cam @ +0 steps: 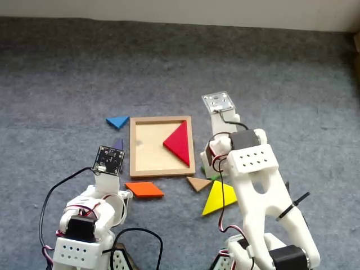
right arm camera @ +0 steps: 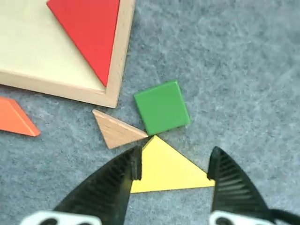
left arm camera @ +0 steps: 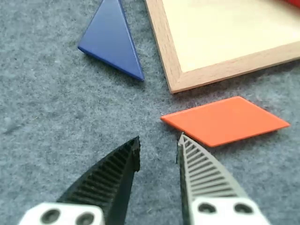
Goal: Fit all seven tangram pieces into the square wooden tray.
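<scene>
The square wooden tray (cam: 133, 147) holds 1 piece, a red triangle (cam: 179, 142), lying against the wall on the right claw's side. The right claw (right arm camera: 174, 161) has its jaws apart, astride the yellow triangle (right arm camera: 166, 174). Just past its tips, a green square (right arm camera: 161, 107) and a small wood-coloured triangle (right arm camera: 117, 130) lie close by the yellow apex. The left claw (left arm camera: 158, 140), jaws also apart, hangs over grey carpet (left arm camera: 56, 108). The orange parallelogram (left arm camera: 225, 120) lies just beside its pale finger, and a dark blue triangle (left arm camera: 112, 40) lies farther ahead. A light blue triangle (cam: 117, 121) sits beyond that, near the tray's far corner.
</scene>
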Robot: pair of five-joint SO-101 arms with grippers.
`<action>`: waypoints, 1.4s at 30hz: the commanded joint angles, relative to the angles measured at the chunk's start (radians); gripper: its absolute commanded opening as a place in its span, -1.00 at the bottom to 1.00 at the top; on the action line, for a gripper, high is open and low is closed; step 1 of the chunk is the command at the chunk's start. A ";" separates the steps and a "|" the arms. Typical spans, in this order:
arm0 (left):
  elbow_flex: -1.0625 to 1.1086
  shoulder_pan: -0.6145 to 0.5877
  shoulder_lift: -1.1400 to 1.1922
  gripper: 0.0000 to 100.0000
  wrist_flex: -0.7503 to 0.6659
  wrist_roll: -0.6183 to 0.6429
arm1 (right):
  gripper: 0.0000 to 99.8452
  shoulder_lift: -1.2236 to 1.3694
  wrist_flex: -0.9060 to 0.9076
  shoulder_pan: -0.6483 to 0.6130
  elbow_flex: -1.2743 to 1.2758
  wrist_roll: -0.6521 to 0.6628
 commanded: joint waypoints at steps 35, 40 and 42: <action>0.019 0.016 -0.036 -0.71 0.003 0.006 | -0.49 0.002 -0.035 -0.054 0.130 -0.104; 0.019 0.016 -0.036 -0.71 0.003 0.006 | -0.49 0.002 -0.027 -0.038 0.189 -0.109; 0.019 0.016 -0.036 -0.71 0.003 0.006 | -0.49 0.010 -0.013 -0.035 0.203 -0.114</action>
